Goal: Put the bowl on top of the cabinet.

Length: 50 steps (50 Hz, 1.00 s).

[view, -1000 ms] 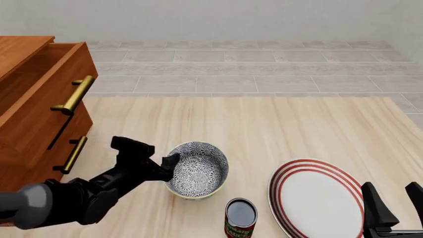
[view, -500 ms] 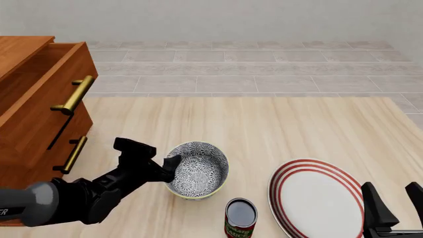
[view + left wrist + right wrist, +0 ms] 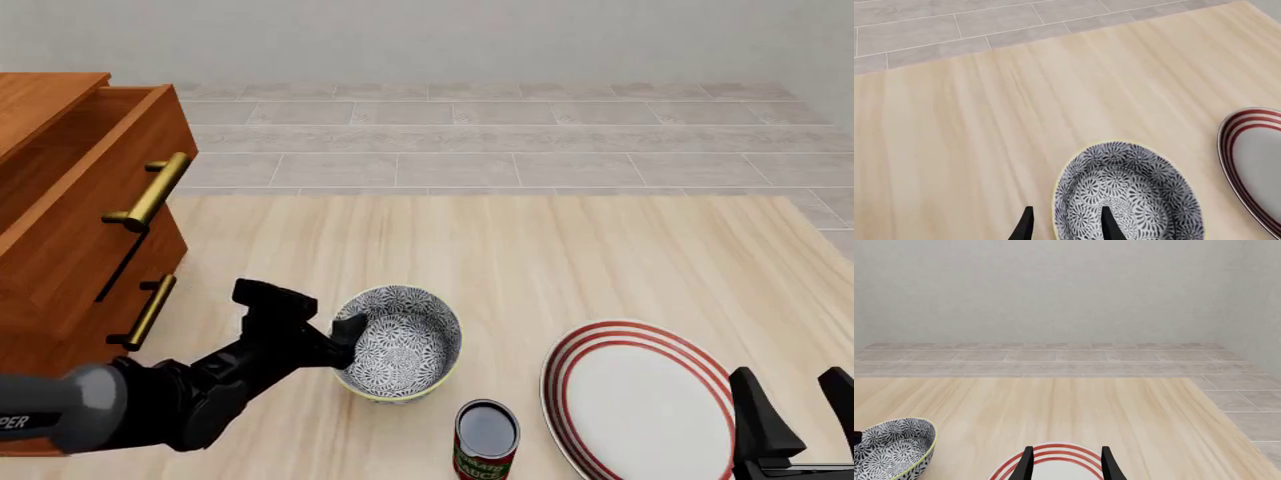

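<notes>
The bowl point(image 3: 400, 345), grey-and-white patterned with a pale rim, stands upright on the wooden table, left of centre and near the front. My left gripper point(image 3: 340, 338) is open and straddles the bowl's left rim. In the left wrist view one finger point(image 3: 1109, 226) is inside the bowl point(image 3: 1127, 195) and the other is outside it. The cabinet point(image 3: 67, 200) stands at the far left, its top partly cut off by the frame edge. My right gripper point(image 3: 797, 405) is open and empty at the front right, also seen in its wrist view point(image 3: 1066, 465), where the bowl point(image 3: 891, 447) lies off to one side.
A white plate with red rings point(image 3: 641, 400) lies right of the bowl. A dark can point(image 3: 485, 440) stands between them near the front edge. The cabinet's top drawer is pulled out, and brass handles point(image 3: 150, 192) stick out toward the table. Grey tiled floor lies beyond the table.
My left arm has crept slightly forward and right toward the bowl. The bowl, the can, the plate and the right gripper have not moved.
</notes>
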Tool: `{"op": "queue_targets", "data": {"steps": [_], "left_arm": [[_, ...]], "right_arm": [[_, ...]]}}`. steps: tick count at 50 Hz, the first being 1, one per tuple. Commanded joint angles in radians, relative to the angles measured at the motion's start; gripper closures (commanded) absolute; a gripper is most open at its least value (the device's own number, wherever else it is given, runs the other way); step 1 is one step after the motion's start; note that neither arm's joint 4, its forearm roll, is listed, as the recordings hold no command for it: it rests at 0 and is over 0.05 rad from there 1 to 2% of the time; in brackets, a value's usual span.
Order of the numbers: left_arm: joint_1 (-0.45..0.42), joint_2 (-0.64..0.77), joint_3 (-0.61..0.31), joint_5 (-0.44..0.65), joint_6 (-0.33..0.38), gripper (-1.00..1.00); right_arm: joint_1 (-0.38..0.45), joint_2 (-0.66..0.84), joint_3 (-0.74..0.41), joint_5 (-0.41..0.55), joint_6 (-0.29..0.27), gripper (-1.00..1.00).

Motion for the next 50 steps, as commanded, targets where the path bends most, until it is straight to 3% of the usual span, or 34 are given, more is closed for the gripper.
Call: {"op": "queue_targets", "data": {"steps": [1,50], "left_arm": [[0.005,0.01,-0.005,-0.001,-0.002,-1.0],[-0.008,0.115,-0.027,-0.048,-0.002,-1.0]], "right_arm": [[0.0,0.0,0.0,0.0,0.0,-1.0],[0.0,0.0,0.0,0.0,0.0,-1.0]]}}
